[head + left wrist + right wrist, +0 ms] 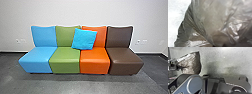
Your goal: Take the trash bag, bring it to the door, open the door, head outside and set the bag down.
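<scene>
The trash bag (191,63), grey-brown and shiny, hangs bunched above the floor in the right wrist view. At its edge is my left gripper (181,67), shut on the gathered plastic. Seen close up in the left wrist view, the creased, see-through film of the trash bag (215,18) has a bright pale surface beside it.
In the head view, a row of joined seats, blue (38,60), green (65,61), orange (95,61) and brown (125,58), stands against a white wall (82,12). A bright blue cushion (84,39) leans on the backrests. Grey floor (82,83) lies before them.
</scene>
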You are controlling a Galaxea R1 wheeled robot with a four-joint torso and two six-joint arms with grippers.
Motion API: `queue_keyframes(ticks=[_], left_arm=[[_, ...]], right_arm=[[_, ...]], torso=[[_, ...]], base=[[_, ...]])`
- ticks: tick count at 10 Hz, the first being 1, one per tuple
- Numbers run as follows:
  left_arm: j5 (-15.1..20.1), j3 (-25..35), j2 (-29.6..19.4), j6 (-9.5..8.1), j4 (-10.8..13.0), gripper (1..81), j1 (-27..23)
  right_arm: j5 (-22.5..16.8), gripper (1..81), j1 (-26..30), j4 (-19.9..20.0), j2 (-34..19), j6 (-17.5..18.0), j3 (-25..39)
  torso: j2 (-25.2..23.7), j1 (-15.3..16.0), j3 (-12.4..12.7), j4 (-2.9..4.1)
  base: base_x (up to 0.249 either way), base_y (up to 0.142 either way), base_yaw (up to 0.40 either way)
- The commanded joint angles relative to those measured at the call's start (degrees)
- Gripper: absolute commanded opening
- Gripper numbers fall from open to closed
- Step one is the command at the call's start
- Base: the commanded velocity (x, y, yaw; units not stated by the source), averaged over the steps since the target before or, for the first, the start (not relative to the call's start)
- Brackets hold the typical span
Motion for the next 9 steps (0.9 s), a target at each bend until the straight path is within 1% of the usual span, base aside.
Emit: queue_keyframes(ticks=[1, 3, 5, 7, 8, 9], left_arm=[[4.49, 2.08, -3.9, 2.43, -0.72, 1.0, -3.12], [4.49, 2.26, -3.91, 4.45, -0.72, 1.0, -1.54], [4.4, 2.17, -3.56, 5.77, -0.63, 1.0, 0.21], [3.61, 1.21, -1.81, 8.4, -0.63, 1.0, 3.2], [2.91, 0.67, -1.01, 8.76, -0.72, 1.0, 4.96], [0.37, 1.03, -0.75, 8.76, -0.81, 1.0, 6.71]], right_arm=[[-2.12, 81.1, 1.34, -0.25, 0.45, -0.84, -1.17], [-1.25, 81.1, -0.59, -1.48, 2.39, -0.84, -2.57], [-0.89, 81.1, -2.35, -2.36, 3.88, -0.84, -4.6], [-0.1, 81.1, -4.46, -3.41, 6.34, -0.84, -7.32], [-0.1, 81.1, -5.08, -3.85, 7.57, -0.84, -8.9], [-0.1, 81.1, -5.52, -4.02, 8.36, -0.84, -9.96]], torso=[[5.67, -3.67, 5.38, 0.0], [8.62, -5.5, 7.37, 0.0], [12.03, -7.75, 11.45, 0.0], [15.74, -10.21, 15.28, 0.0], [17.6, -11.43, 17.19, 0.0], [19.61, -12.79, 19.29, 0.0]], base=[[0.0, 0.0, 0.0], [0.0, 0.0, 0.0], [0.0, 0.0, 0.0], [0.0, 0.0, 0.0], [0.0, 0.0, 0.0], [0.0, 0.0, 0.0]])
